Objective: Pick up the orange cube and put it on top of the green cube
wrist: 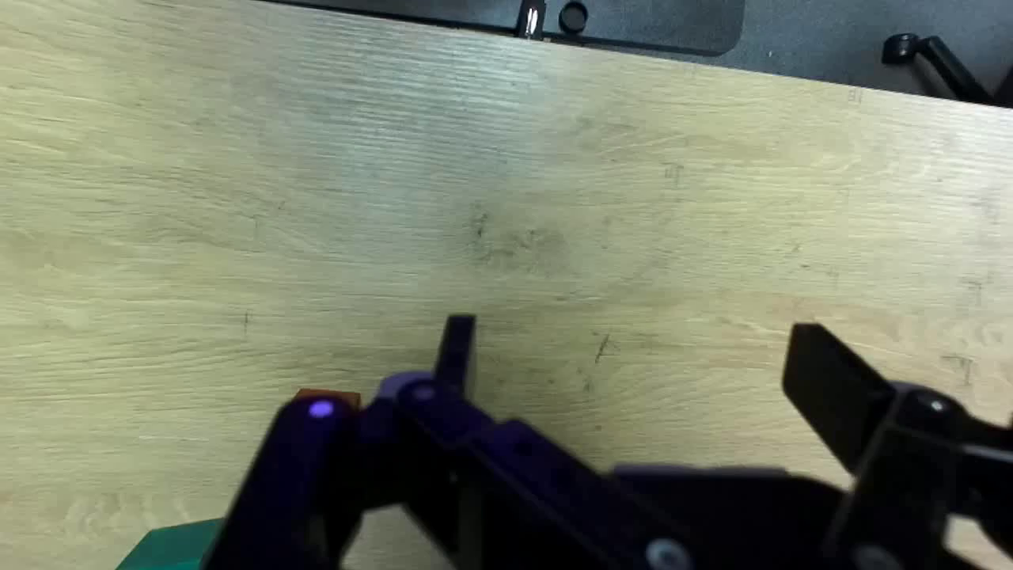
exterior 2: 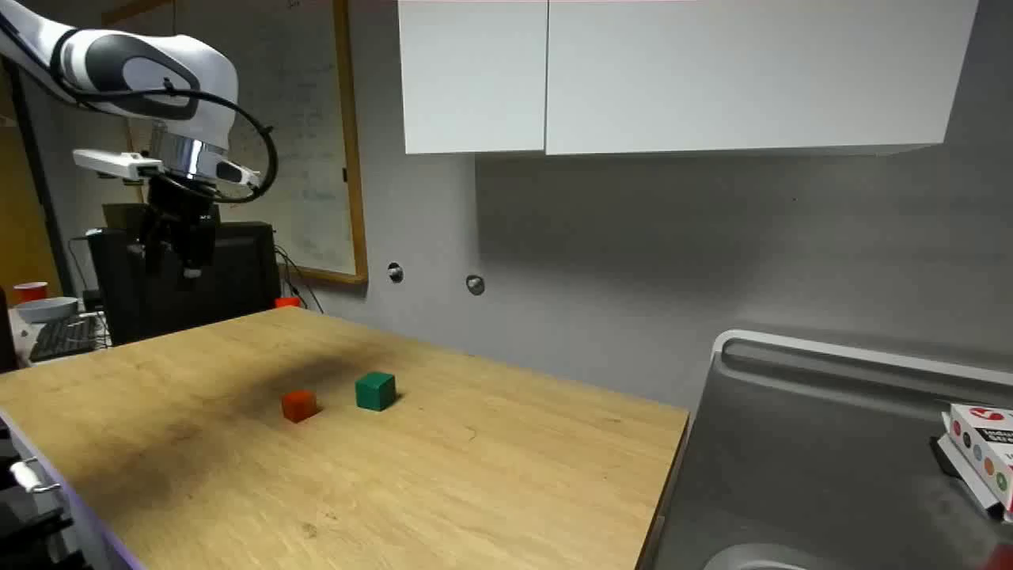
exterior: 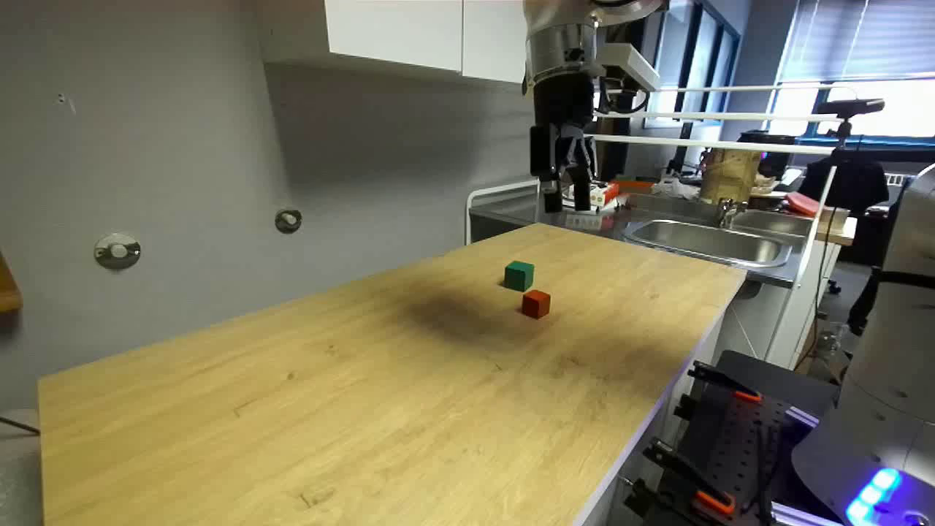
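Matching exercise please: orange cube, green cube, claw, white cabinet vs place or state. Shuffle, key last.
1. orange cube
2. green cube
3. claw
4. white cabinet

A. open, holding nothing
B. fixed high on the wall
C. on the tabletop, nearer the robot base
D. on the tabletop, nearer the wall

Pairs: 1-C, 2-D, 3-A, 4-B

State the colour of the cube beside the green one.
That cube is reddish-orange; clearest in an exterior view.

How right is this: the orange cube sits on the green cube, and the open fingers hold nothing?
Wrong on the stacking: the orange cube rests on the table, apart from the green cube, as an exterior view shows; the open fingers do hold nothing.
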`<action>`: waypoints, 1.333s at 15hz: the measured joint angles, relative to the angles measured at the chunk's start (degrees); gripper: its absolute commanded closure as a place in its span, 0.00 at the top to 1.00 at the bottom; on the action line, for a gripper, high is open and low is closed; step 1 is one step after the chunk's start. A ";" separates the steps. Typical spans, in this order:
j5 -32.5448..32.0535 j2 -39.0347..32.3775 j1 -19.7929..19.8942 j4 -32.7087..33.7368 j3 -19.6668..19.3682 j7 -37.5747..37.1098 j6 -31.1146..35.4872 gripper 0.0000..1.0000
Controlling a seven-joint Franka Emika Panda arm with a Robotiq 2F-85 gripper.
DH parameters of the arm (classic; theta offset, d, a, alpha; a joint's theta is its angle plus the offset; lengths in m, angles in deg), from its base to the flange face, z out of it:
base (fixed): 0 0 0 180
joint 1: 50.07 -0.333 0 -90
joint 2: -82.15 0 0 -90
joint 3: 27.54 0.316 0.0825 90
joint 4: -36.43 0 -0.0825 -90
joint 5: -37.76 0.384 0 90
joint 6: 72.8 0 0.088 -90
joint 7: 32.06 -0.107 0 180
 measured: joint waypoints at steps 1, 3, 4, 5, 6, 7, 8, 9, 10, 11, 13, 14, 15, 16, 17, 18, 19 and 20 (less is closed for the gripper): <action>0.00 -0.03 0.00 0.03 0.00 0.02 0.11 1.00; 0.00 0.01 0.00 0.08 0.00 0.02 0.12 1.00; 0.00 0.01 0.00 0.08 0.00 0.02 0.12 1.00; 0.00 0.02 0.00 0.08 0.00 0.02 0.12 1.00; 0.00 0.02 0.00 0.08 0.00 0.02 0.12 1.00; 0.00 0.02 0.00 0.08 0.00 0.02 0.12 1.00; 0.00 0.02 0.00 0.08 0.00 0.02 0.12 1.00; 0.00 0.02 0.00 0.08 0.00 0.02 0.12 1.00; 0.00 0.01 0.01 0.03 0.00 0.02 0.12 1.00; -0.03 -0.04 0.16 -0.01 0.00 -0.11 0.27 1.00; -0.03 -0.38 1.03 -0.03 -0.09 -0.63 1.67 1.00; -0.02 -0.69 1.63 -0.03 -0.28 -0.90 2.74 1.00; -0.02 -1.12 2.32 -0.03 -0.61 -1.12 4.07 1.00; -0.01 -1.66 3.05 -0.04 -1.04 -1.18 5.57 1.00; -0.01 -2.35 3.90 -0.11 -1.55 -1.21 7.65 1.00; -0.01 -3.11 4.69 -0.24 -2.12 -1.21 9.94 1.00; 0.05 -4.04 5.48 -0.42 -2.79 -1.22 12.31 1.00; 0.21 -5.05 6.19 -0.58 -3.44 -1.22 14.37 1.00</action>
